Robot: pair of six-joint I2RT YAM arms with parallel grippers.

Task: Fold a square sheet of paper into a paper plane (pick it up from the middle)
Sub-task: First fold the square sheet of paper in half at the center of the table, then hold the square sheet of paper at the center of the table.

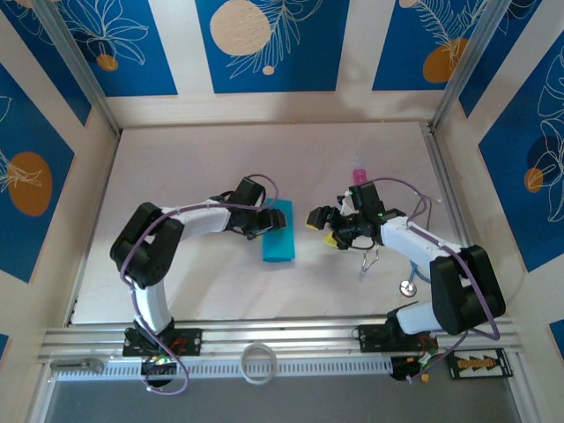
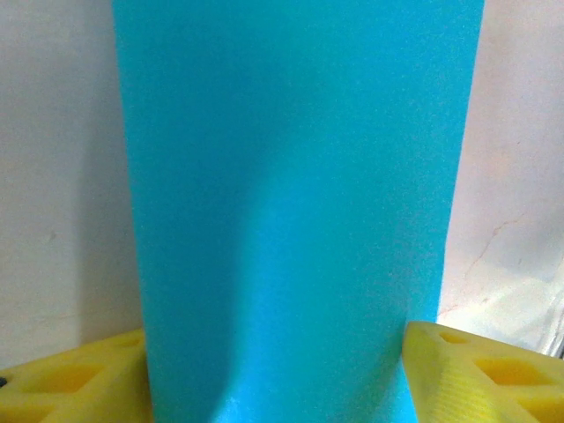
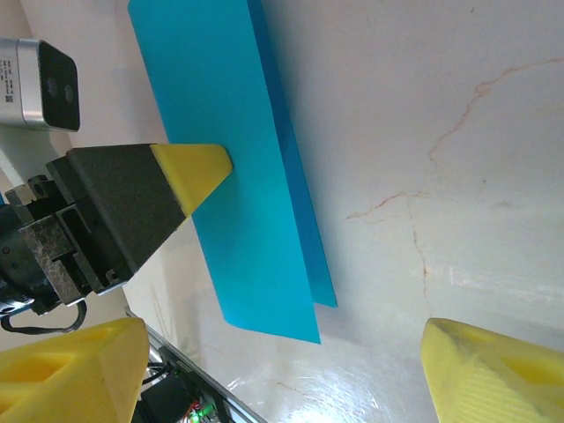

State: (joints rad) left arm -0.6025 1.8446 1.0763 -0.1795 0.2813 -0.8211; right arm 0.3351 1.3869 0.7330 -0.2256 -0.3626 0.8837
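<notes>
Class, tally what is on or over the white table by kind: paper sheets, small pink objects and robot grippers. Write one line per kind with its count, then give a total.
Cyan-blue paper sheet, folded: 1
Small pink object: 1
Grippers: 2, the left gripper and the right gripper, both open
Total: 4

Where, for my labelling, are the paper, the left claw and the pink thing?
paper (image 1: 279, 238), top view, sheet's middle.
left claw (image 1: 267, 218), top view, between fingertips.
pink thing (image 1: 359, 175), top view, its middle.
</notes>
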